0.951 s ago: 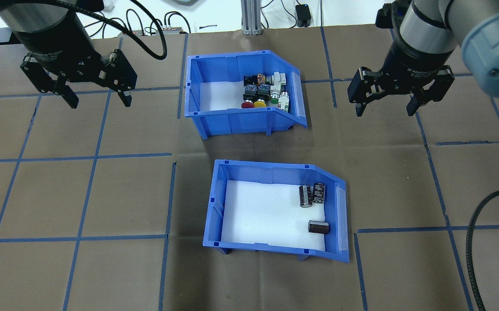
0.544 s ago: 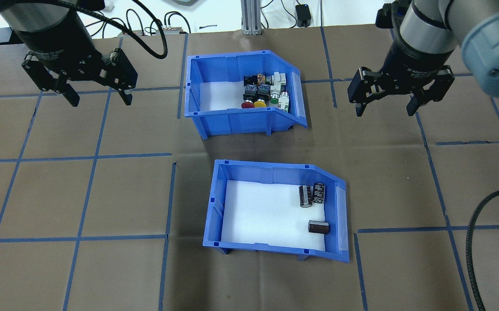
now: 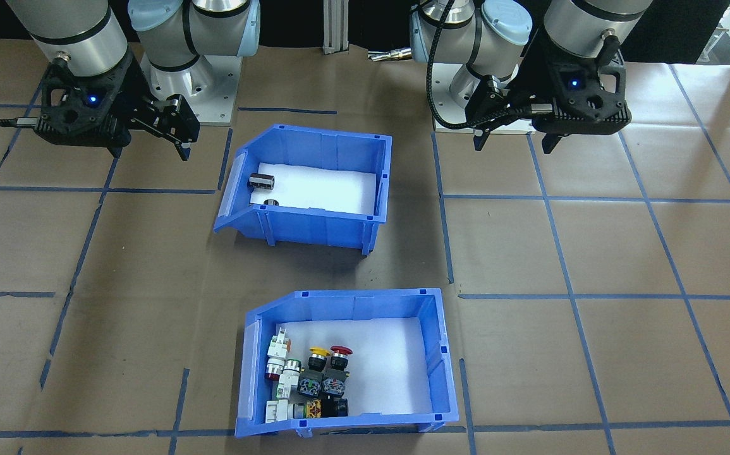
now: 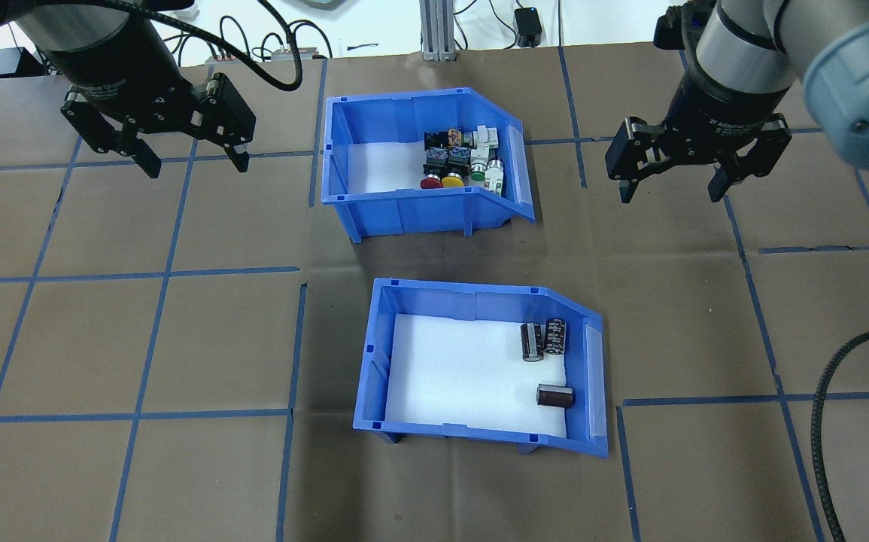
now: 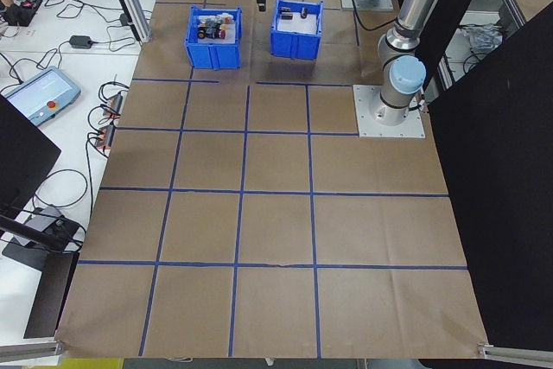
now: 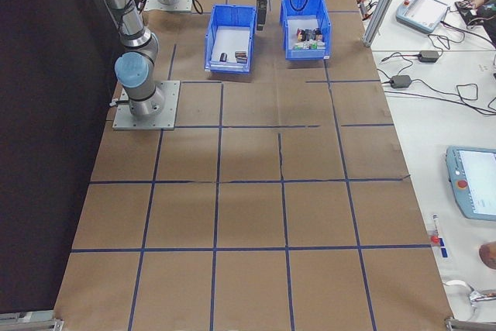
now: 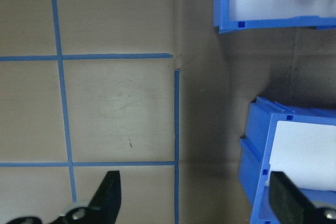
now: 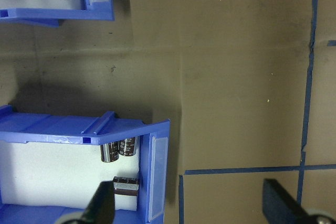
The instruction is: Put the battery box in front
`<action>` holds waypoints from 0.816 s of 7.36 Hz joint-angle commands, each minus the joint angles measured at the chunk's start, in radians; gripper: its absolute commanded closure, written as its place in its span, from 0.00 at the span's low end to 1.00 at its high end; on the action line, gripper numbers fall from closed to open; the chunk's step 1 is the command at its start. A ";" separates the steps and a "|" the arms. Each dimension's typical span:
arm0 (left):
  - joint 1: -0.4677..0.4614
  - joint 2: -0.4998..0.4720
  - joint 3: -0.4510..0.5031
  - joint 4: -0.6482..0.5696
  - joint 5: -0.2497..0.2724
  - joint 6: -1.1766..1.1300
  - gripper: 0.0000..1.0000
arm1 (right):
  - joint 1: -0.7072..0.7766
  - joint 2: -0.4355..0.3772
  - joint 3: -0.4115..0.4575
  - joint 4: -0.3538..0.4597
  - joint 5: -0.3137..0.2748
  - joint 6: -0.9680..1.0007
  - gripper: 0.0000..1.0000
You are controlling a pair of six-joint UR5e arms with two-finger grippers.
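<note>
I'm seeing two blue bins on the table: the battery box (image 4: 479, 369) at 6 o'clock and the switch bin (image 4: 423, 165) at 12 o'clock. I'm counting three dark batteries (image 4: 544, 339) in the battery box, two side by side, one apart. The switch bin is holding one red-capped button, one yellow, one green, plus others I can't count. I'm carrying two grippers: left gripper (image 4: 195, 162), right gripper (image 4: 669, 192), both with fingers spread.
</note>
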 commanded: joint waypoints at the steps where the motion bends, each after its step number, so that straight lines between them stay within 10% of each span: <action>1: -0.003 -0.002 -0.014 0.007 -0.004 -0.068 0.01 | 0.000 0.034 -0.017 -0.007 0.004 -0.008 0.00; 6: -0.047 0.118 -0.185 0.006 -0.023 -0.687 0.03 | 0.066 0.226 -0.237 -0.007 0.013 -0.415 0.00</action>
